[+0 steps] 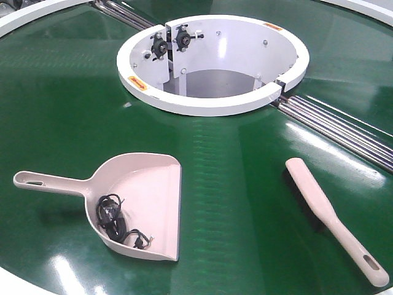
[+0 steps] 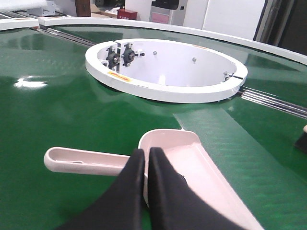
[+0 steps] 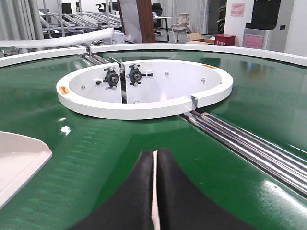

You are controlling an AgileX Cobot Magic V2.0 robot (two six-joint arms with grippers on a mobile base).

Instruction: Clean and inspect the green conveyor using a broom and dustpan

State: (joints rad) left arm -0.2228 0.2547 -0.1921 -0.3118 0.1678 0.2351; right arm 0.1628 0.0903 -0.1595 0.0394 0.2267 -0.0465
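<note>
Left gripper (image 2: 146, 167): two matte black, smoothly curved fingers, tapering to rounded tips, showing no markings. Right gripper (image 3: 154, 163): matching black fingers, a pale strip showing between them.

The broad glossy dark green conveyor belt (image 1: 233, 184) is lying flat, carrying both tools. The pale pink-beige plastic scoop dustpan (image 1: 138, 206) is resting left of the long flat pink-beige hand broom (image 1: 334, 218), well apart, holding tangled black debris, its handle pointing away from the broom.
</note>
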